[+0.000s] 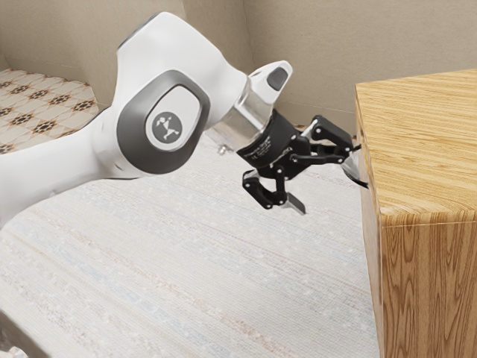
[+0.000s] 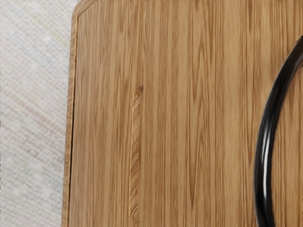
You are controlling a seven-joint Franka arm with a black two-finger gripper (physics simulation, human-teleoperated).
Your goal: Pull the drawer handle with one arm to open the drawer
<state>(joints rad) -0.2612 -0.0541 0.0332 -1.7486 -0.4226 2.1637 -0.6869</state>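
Observation:
A wooden cabinet (image 1: pixel 417 156) stands at the exterior view's right. Its front face (image 2: pixel 189 118) is close before my hand in the wrist view. A thin black curved drawer handle (image 1: pixel 361 177) (image 2: pixel 266 142) stands out from that face. My black gripper (image 1: pixel 326 181) is right in front of the cabinet with its fingers spread wide, so it is open. The far finger (image 1: pixel 344 149) sits next to the handle, close to the wood. The near finger (image 1: pixel 292 200) hangs free over the floor. The drawer front looks flush with the cabinet.
A pale woven carpet (image 1: pixel 186 253) covers the floor under the arm. Beige walls (image 1: pixel 320 45) rise behind, and a patterned tile patch (image 1: pixel 37 104) lies at the far left. A shallow groove (image 2: pixel 136 151) runs along the wooden face.

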